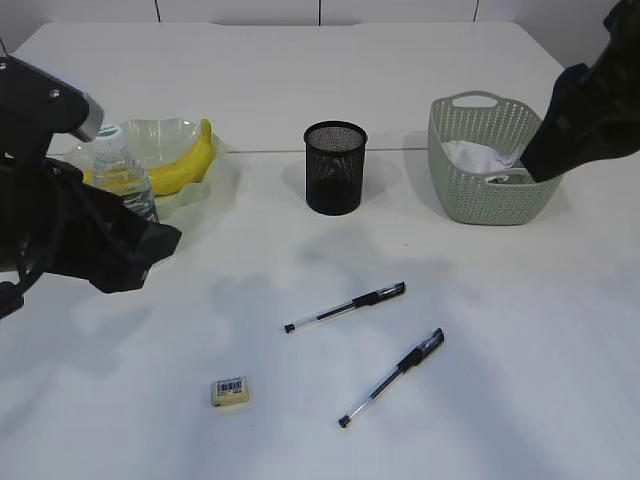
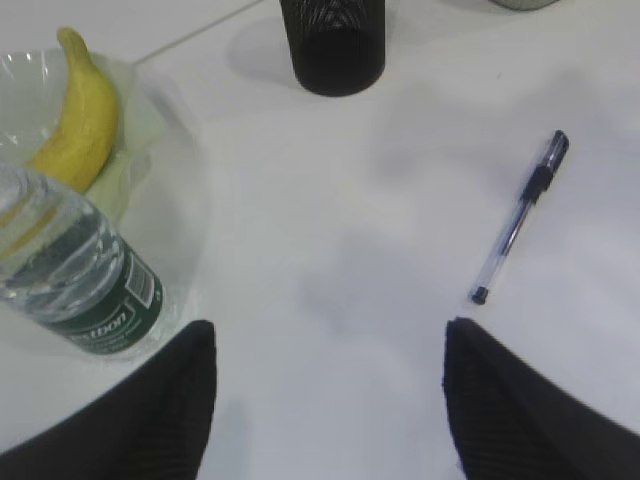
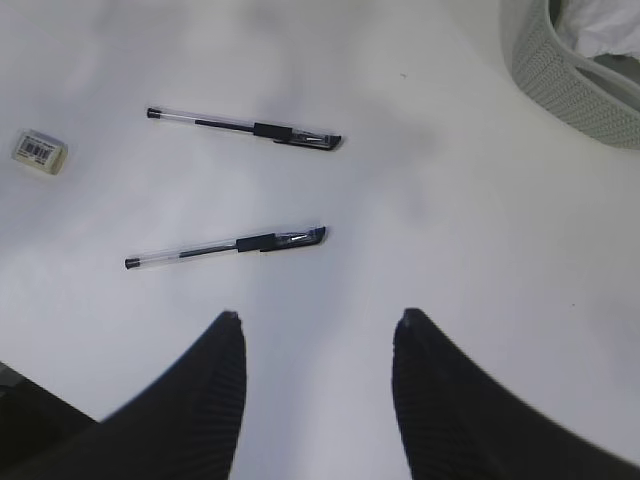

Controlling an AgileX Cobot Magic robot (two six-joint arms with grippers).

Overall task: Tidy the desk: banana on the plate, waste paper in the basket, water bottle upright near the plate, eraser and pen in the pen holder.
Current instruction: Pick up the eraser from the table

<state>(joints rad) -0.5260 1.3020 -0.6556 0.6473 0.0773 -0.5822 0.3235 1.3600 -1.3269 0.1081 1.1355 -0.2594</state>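
Note:
The banana (image 1: 186,163) lies on the pale green plate (image 1: 160,133). Beside the plate, the water bottle (image 1: 122,176) stands upright on the desk (image 1: 480,330), just beyond my left gripper (image 2: 330,328), which is open and empty. White waste paper (image 1: 478,156) sits inside the basket (image 1: 487,190). Two pens (image 1: 345,307) (image 1: 392,377) and the eraser (image 1: 230,391) lie on the desk in front of the pen holder (image 1: 335,167). My right gripper (image 3: 320,315) hangs open and empty above bare desk, right of the pens (image 3: 245,128) (image 3: 225,246) and next to the basket (image 3: 565,75).
My left arm (image 1: 70,230) fills the left edge of the exterior view, close to the bottle and plate. My right arm (image 1: 590,110) comes in at the upper right, over the basket's right side. A seam crosses the desk behind the pen holder.

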